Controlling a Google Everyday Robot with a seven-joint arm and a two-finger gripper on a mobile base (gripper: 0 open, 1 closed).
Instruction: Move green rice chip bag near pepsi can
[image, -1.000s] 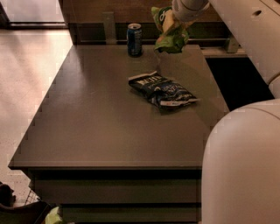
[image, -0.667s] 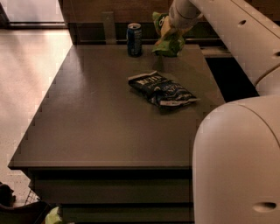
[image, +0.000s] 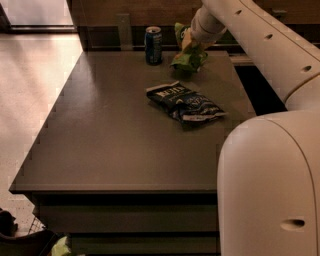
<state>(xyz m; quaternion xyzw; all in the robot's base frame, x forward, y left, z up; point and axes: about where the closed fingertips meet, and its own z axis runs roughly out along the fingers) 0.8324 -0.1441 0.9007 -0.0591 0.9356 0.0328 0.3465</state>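
Note:
The green rice chip bag (image: 188, 58) hangs crumpled at the far end of the table, its lower end at or just above the tabletop. My gripper (image: 189, 44) is at the bag's top and starting to open; the white arm reaches in from the right and hides most of the fingers. The pepsi can (image: 153, 45), blue with a silver rim, stands upright just left of the bag, with a small gap between them.
A dark navy snack bag (image: 186, 103) with white lettering lies flat near the table's middle right. The dark table (image: 110, 140) has its front edge near me. My white base (image: 272, 185) fills the lower right. A wooden wall stands behind the table.
The arm has moved down and a little left with the green bag. The bag has gone from hanging above the table to sitting low next to the can.

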